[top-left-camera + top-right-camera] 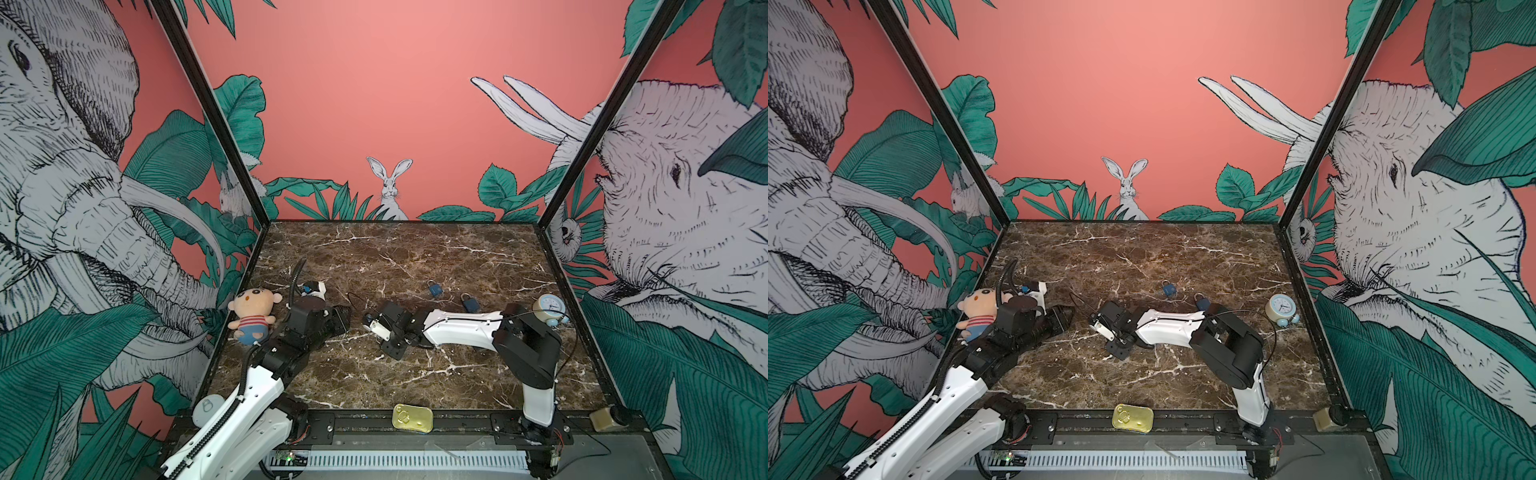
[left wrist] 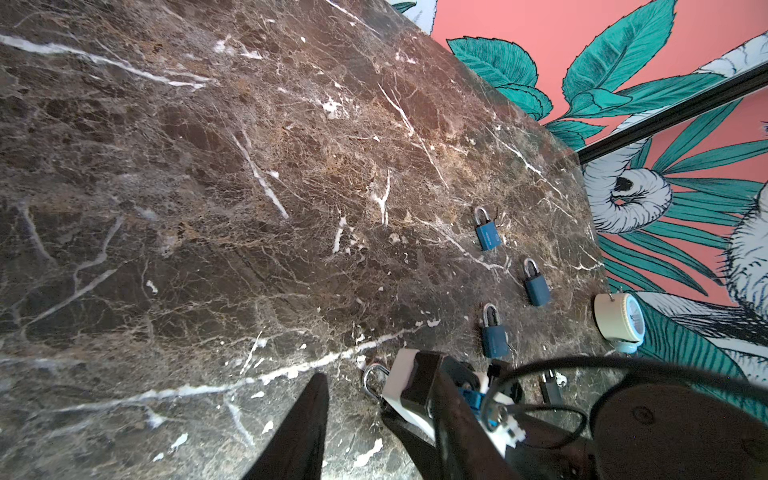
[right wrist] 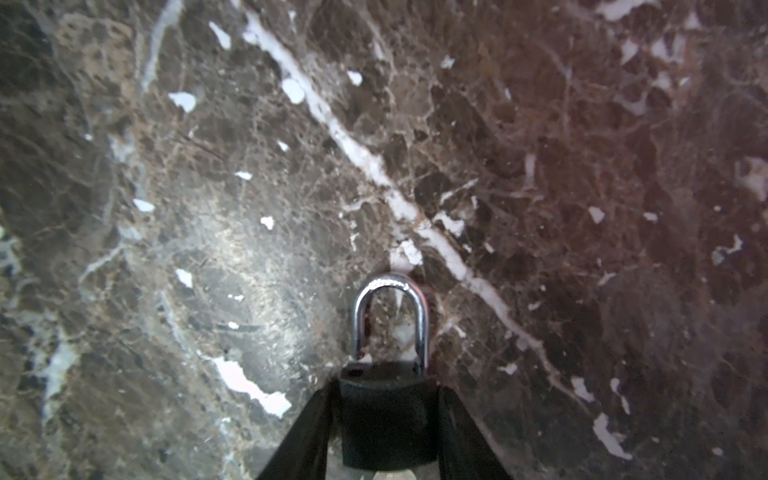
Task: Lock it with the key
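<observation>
A dark padlock with a silver shackle sits between the two black fingers of my right gripper, which press on both sides of its body. One leg of the shackle stands out of its hole. A pale rounded shape shows at the body's bottom end; I cannot tell whether it is the key. In both top views the right gripper lies low over the marble, pointing at my left gripper. The left gripper is open, with only marble between its fingers. The held padlock's shackle lies just beyond it.
Three blue padlocks lie on the marble table, beside a small alarm clock. A plush doll sits at the left wall. A yellow tin and a jar rest on the front rail.
</observation>
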Motion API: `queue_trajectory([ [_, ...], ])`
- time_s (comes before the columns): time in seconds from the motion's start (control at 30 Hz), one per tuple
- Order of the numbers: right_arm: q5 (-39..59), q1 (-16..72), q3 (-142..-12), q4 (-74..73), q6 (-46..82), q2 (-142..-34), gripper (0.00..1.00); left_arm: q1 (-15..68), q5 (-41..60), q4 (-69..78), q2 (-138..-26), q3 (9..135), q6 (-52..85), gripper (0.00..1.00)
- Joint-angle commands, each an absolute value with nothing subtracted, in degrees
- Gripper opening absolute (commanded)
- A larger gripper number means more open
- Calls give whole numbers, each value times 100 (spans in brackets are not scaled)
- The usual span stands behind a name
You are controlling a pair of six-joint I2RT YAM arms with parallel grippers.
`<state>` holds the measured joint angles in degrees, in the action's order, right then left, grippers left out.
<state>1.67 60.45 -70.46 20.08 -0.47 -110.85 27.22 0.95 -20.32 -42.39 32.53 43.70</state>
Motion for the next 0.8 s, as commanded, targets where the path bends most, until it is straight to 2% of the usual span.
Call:
queue_trajectory([
  [0.0,-38,6091,-7066,2097,-98,-11292,39,2700,5,-2178,-4180,3227,4349,44],
  [0.23,-73,6091,-6993,2111,-96,-11262,20,2698,-16,-2259,-4142,3269,4303,43],
  [0.37,-38,6091,-6895,2028,-26,-11059,17,2700,-18,-2318,-4100,3293,4241,43],
  [0.77,0,5999,-6423,1903,282,-9800,16,2690,103,-2426,-4207,3550,3945,38],
])
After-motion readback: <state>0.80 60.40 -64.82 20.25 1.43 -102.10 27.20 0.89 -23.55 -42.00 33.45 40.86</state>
